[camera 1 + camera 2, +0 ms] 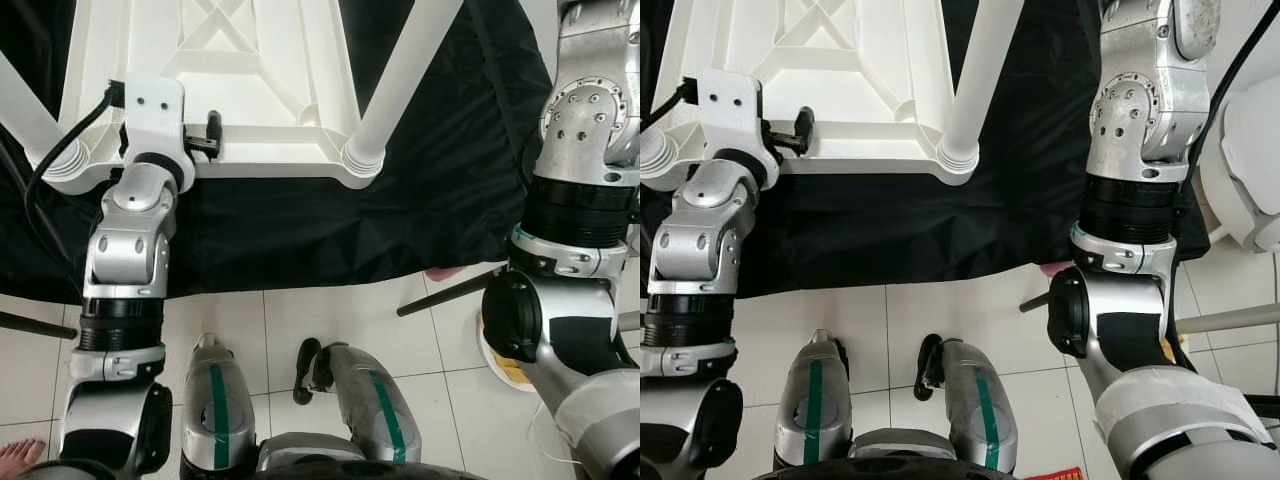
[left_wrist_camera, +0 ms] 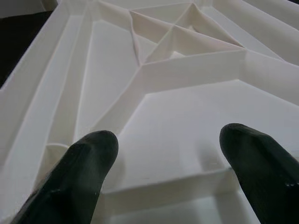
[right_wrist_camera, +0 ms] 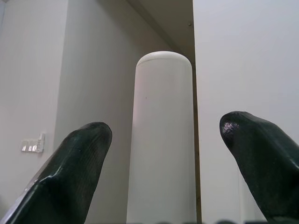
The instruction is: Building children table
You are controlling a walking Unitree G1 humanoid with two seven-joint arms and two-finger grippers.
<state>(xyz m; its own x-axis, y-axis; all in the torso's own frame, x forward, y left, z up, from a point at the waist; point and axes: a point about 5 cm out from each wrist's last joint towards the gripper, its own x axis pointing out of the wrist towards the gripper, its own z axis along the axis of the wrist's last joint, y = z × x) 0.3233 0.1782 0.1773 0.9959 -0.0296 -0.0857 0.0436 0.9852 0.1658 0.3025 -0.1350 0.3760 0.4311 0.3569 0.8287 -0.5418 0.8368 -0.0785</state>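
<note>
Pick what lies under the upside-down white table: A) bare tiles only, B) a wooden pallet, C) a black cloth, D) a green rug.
C: the table rests ribs-up on a black cloth that is spread over a raised work table, with the left gripper open over the table's ribbed underside.

Even, bright indoor light fills both eye views, sharp and free of motion blur. The white table underside nears overexposure while the black cloth swallows detail. In both wrist views, the fingertips sit soft, out of focus.
</note>
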